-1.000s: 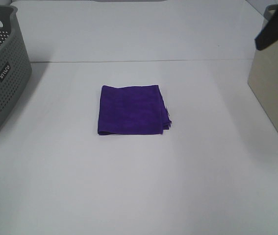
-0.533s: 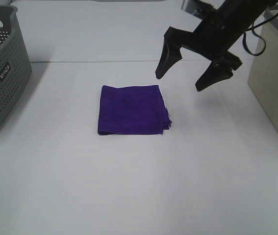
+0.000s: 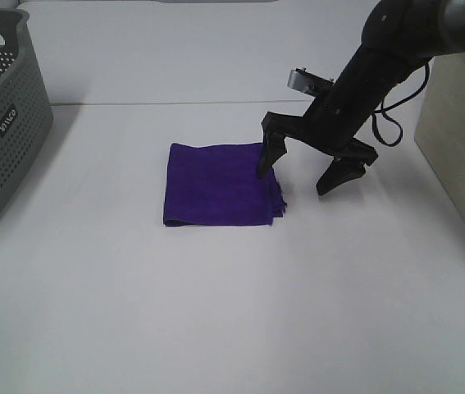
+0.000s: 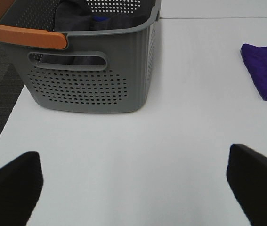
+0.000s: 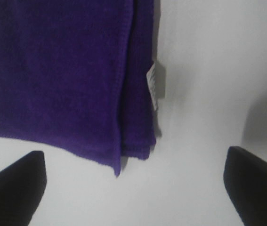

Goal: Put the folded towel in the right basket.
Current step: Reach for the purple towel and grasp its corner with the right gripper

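Note:
The folded purple towel point(image 3: 218, 183) lies flat on the white table. My right gripper point(image 3: 302, 176) is open and hangs low over the towel's right edge, one finger point(image 3: 266, 158) over the towel and the other point(image 3: 336, 175) over bare table. The right wrist view shows the towel's layered edge point(image 5: 67, 70) with a small white tag point(image 5: 155, 84), both fingertips at the frame's corners. The right basket point(image 3: 462, 139) is beige and stands at the right edge. My left gripper point(image 4: 133, 183) is open and shows only in its wrist view, with the towel point(image 4: 265, 70) far off.
A grey perforated basket point(image 3: 2, 123) stands at the left edge; the left wrist view shows its orange handle point(image 4: 22, 33) and dark cloth inside. The white table point(image 3: 232, 312) spreads around the towel.
My right arm came in from the upper right and dropped with open fingers from above the table down to the towel's right edge. The towel has not moved.

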Controlling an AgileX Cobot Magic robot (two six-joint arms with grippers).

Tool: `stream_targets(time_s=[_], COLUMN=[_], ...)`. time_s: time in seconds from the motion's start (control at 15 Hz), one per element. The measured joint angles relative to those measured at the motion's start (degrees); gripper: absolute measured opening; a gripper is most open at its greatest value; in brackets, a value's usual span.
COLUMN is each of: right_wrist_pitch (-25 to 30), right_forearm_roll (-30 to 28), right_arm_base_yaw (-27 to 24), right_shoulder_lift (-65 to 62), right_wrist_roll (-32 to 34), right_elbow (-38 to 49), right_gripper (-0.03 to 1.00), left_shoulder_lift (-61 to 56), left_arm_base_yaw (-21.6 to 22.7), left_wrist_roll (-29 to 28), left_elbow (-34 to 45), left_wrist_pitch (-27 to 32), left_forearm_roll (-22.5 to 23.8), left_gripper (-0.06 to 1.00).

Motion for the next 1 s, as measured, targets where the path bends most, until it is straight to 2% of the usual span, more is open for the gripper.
stream_targets(time_s=[0.33,0.53,0.8,1.0], right_wrist_pitch=[-5.4,-5.7,-6.2,-7.7], right_forearm_roll=[2.1,3.8,8.1,13.5], right_arm_base_yaw=[0.0,0.0,-0.1,0.1], right_shoulder_lift=[2.8,3.6,4.4,5.4], right_wrist_roll=[0.0,0.0,-0.1,-1.3], right_elbow=[-0.1,-0.6,-0.9,-0.9], right_gripper=[0.98,0.98,0.95,0.94], left_shoulder_lift=[0.0,0.0,0.0,0.0], left_arm_base_yaw=[0.0,0.0,0.0,0.0], left_wrist_roll=[0.0,0.0,0.0,0.0], left_elbow=[0.0,0.0,0.0,0.0], left_wrist_pitch=[0.0,0.0,0.0,0.0], left_forearm_roll=[0.0,0.0,0.0,0.0], left_gripper=[0.99,0.99,0.99,0.99])
